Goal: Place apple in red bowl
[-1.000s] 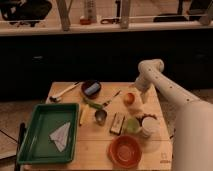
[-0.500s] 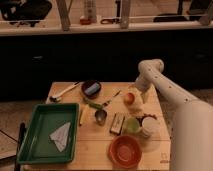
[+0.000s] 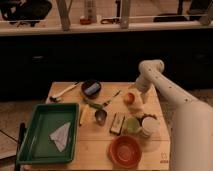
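fingers just beside apple, red bowl well apart

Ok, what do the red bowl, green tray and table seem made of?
The red bowl looks like plastic or glazed ceramic: uniform orange-red, slight sheen. The green tray is probably plastic: even colour, moulded raised rim. The table looks wooden: pale matte top. The gripper is close beside the apple.
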Controlling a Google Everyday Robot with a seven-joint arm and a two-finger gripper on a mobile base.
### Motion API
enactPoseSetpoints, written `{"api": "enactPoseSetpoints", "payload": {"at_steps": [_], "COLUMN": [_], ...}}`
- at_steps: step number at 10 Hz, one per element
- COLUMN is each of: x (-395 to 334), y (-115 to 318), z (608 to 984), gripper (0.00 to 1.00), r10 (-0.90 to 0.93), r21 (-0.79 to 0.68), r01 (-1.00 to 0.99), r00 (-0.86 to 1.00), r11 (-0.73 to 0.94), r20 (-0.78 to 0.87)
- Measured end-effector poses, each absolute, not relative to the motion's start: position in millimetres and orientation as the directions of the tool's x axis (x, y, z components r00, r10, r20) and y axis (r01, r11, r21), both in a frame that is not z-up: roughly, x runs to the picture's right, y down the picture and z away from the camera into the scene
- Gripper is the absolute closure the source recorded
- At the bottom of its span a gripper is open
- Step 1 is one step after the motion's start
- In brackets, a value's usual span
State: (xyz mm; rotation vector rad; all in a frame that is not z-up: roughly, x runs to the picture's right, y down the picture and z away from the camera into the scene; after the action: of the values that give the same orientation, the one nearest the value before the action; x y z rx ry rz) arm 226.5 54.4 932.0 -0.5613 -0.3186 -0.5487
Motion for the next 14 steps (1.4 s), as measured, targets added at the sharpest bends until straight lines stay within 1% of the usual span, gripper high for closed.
{"api": "enactPoseSetpoints", "payload": {"at_steps": [6, 11, 13, 14], "x": [211.2, 198.2, 193.5, 193.3], "y": [68.4, 70.3, 73.0, 74.5], "z": [940.8, 931.8, 930.8, 930.8], "gripper": [0.2, 0.21, 0.35, 0.45], "r10": [-0.382, -0.381, -0.387, -0.389], "r21": [-0.391, -0.344, -0.332, -0.328], "r01": [0.598, 0.636, 0.651, 0.656], "r00": [0.775, 0.725, 0.707, 0.702], "r11": [0.699, 0.691, 0.683, 0.68], "r20": [0.503, 0.574, 0.591, 0.597]}}
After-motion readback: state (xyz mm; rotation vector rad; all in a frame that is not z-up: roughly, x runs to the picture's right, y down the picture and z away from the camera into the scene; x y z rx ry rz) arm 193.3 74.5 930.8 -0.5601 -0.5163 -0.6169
